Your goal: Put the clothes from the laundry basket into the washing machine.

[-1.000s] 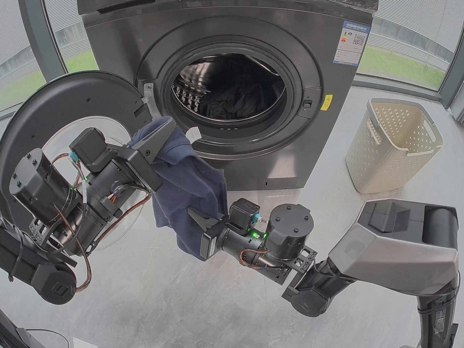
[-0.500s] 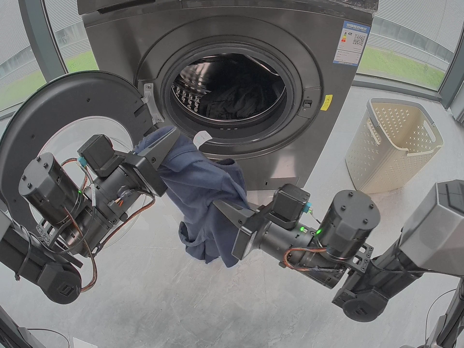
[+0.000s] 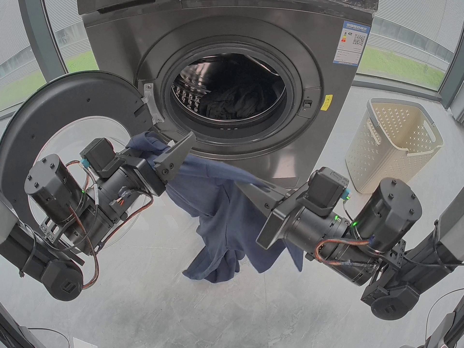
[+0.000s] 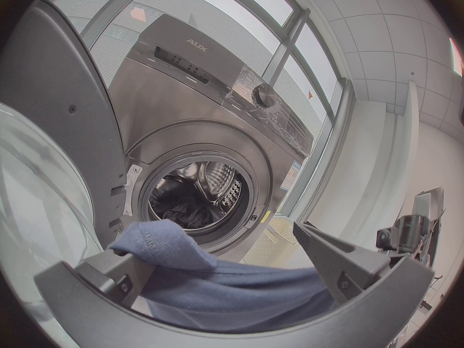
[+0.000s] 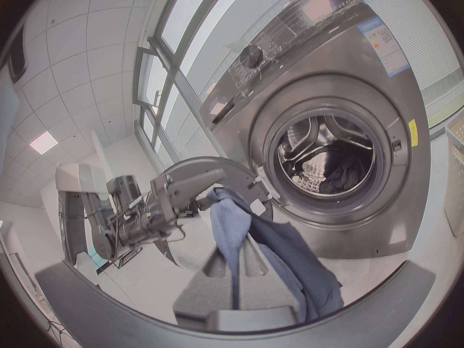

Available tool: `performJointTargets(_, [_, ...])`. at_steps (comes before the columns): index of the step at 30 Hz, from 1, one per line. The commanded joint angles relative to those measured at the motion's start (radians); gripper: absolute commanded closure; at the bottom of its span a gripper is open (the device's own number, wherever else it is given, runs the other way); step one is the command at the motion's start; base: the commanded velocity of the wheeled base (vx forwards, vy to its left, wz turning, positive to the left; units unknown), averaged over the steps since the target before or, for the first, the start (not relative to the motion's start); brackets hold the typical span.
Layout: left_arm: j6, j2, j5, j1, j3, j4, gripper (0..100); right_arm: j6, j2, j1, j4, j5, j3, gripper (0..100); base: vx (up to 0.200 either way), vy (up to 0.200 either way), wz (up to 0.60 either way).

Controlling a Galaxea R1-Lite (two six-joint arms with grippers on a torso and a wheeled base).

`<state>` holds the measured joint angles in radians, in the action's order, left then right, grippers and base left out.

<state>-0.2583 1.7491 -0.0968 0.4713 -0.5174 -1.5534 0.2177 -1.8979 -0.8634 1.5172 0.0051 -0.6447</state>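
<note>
A dark blue garment [image 3: 217, 209] hangs in front of the washing machine [image 3: 121, 49], stretched between my two grippers with its tail near the floor. My right gripper [image 3: 247, 185] is shut on one edge of it, the cloth pinched between its fingers [image 5: 261, 271]. My left gripper [image 3: 166, 150] stands open below the drum opening [image 3: 229, 90]. The garment [image 4: 193, 271] lies draped over one of its fingers and across the gap to the other finger [image 4: 338, 262]. Dark clothes lie inside the drum. The cream laundry basket [image 3: 394, 143] stands on the floor to the right.
The round washer door [image 3: 63, 107] hangs open on the left, close behind my left arm. Pale floor [image 3: 169, 310] lies free in front of the machine. Windows run behind the washer.
My right gripper has risen and moved right with the garment, pulling it out wide. My left gripper has shifted slightly down and right, and its jaws now stand apart.
</note>
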Motion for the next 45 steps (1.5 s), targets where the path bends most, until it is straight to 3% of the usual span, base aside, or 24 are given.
performJointTargets(1, [0.001, 0.009, 0.002, -0.006, 0.004, -0.001, 0, 0.002, 0.017, 0.023, -0.003, -0.005, -0.027, 100, 0.000, 0.000, 0.00])
performJointTargets(7, [0.002, 0.012, 0.002, -0.014, 0.002, -0.001, 0, 0.005, 0.016, 0.047, -0.009, -0.011, -0.038, 100, 0.000, 0.000, 0.00])
performJointTargets(16, [0.005, -0.008, 0.003, -0.005, -0.015, -0.001, 0, -0.001, 0.016, 0.141, -0.068, -0.025, -0.142, 100, 0.000, 0.000, 0.00])
performJointTargets(30, [0.002, -0.102, -0.004, 0.058, -0.027, 0.001, 0, -0.020, 0.059, 0.196, -0.065, -0.024, -0.148, 100, 0.000, 0.000, 0.00])
performJointTargets(42, [0.010, 0.021, -0.012, 0.049, 0.089, -0.001, 0, -0.020, 0.068, 0.195, -0.068, -0.024, -0.174, 100, 0.000, 0.000, 0.00])
performJointTargets(45, [0.025, 0.081, -0.014, 0.046, 0.131, -0.002, 0, -0.020, 0.066, 0.190, -0.066, -0.024, -0.182, 100, 0.000, 0.000, 0.00])
